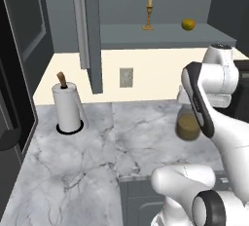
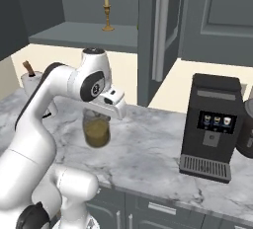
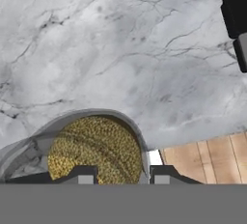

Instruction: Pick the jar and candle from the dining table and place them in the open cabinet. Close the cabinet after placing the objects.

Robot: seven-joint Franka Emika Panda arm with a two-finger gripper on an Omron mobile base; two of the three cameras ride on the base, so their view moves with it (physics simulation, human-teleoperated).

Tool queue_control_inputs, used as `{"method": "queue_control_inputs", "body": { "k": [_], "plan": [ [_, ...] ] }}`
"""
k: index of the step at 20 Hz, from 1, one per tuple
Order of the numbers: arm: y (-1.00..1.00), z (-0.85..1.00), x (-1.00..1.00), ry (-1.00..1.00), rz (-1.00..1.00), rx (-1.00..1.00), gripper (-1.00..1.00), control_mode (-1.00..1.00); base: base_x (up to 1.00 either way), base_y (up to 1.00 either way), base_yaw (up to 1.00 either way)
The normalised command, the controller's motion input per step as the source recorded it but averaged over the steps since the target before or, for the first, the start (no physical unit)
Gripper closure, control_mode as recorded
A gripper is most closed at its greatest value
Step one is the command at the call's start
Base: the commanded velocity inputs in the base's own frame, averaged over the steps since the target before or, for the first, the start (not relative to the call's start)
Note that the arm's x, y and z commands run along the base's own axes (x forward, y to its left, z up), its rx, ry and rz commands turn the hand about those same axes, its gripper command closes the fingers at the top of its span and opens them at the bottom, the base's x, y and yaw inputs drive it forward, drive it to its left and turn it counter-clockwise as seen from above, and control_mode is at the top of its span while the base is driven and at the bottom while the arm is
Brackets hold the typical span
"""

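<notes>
I see clear glass on the jar (image 2: 97, 129), grainy olive filling inside. The worktop (image 1: 73, 166) reads as polished veined marble. Upper frame, the candle (image 1: 149, 11) holder looks brass; cabinet (image 1: 92, 30) panels matt.

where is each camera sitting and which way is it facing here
Left base view: behind the arm to its left, facing the open cabinet with the candle; arm rises lower right.
Right base view: behind to its right, same counter; arm lower left.
Hand view: on the hand, looking down the gripper over the jar.
Both base views share candle, jar and paper towel roll.
</notes>
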Motion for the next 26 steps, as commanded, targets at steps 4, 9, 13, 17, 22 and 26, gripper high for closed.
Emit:
{"method": "queue_control_inputs", "body": {
  "k": [4, 9, 13, 17, 22, 26],
  "plan": [
    [0.22, 0.39, -0.15, -0.09, -0.05, -0.09, 1.00, -1.00, 0.00, 0.00, 0.00],
    [0.03, 0.53, -0.10, -0.13, -0.05, -0.08, 1.00, -1.00, 0.00, 0.00, 0.00],
    [0.02, 0.59, -0.03, -0.16, -0.03, -0.10, 1.00, -1.00, 0.00, 0.00, 0.00],
    [0.02, 0.64, 0.00, -0.17, -0.01, -0.07, 1.00, -1.00, 0.00, 0.00, 0.00],
    [0.00, 0.61, -0.04, -0.16, -0.01, -0.08, 1.00, -1.00, 0.00, 0.00, 0.00],
    [0.02, 0.58, -0.13, -0.16, -0.01, -0.10, 1.00, -1.00, 0.00, 0.00, 0.00]
  ]
}}
